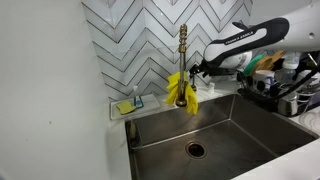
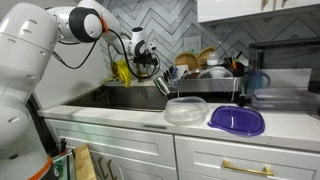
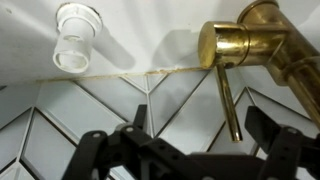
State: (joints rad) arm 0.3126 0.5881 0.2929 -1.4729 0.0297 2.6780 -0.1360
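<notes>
While gripper (image 3: pixel 198 128) gapes empty, brass faucet (image 3: pixel 250 45) just beside, tiled wall (image 3: pixel 60 120) close ahead

Wrist view only catches part of the gripper (image 3: pixel 200 115): the dark linkage runs off the bottom edge and it's pretty blurry. The brass faucet (image 3: pixel 245 40) gets chopped by the top and right edges there, so no spout. There's a white round thing (image 3: pixel 75 38) near the wall, honestly can't tell what it is. In an exterior view a yellow thing (image 1: pixel 180 90), rag or glove, covers the faucet's base. The dish rack (image 1: pixel 285 88) runs off the right edge, contents too jumbled to sort. In an exterior view the arm (image 2: pixel 40 60) is cut off on the left, and the gripper (image 2: pixel 150 68) is too tiny to read.
</notes>
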